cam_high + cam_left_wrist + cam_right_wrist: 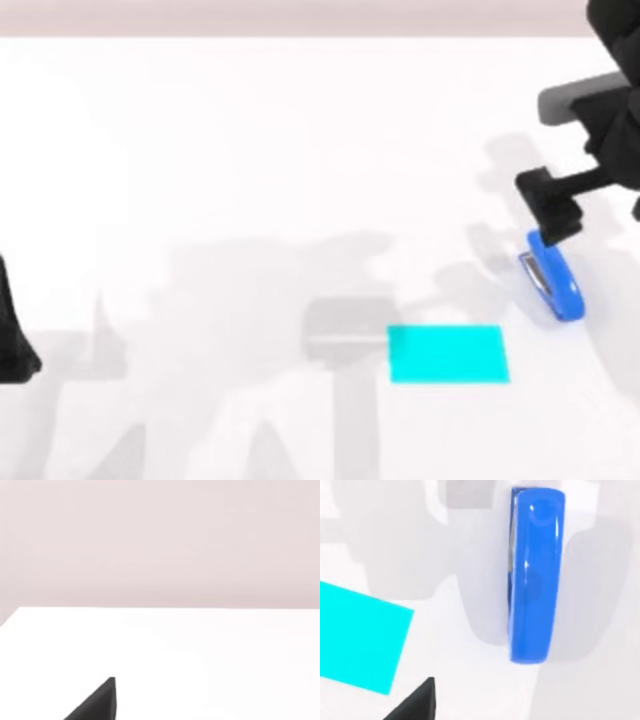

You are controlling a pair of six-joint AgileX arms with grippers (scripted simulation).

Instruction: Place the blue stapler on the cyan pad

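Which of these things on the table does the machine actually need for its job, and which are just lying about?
Needed:
- blue stapler, lying on the table
- cyan pad, left of the stapler
- right gripper, above the stapler's far end

Just lying about:
- nothing else; the left arm is parked at the table's left edge

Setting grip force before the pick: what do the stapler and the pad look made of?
The blue stapler looks like glossy hard plastic: bright highlights run along its rounded top. A thin grey strip on its side may be metal. The cyan pad looks matte, flat and sheet-thin, with no shine; paper, foam or rubber cannot be told apart.
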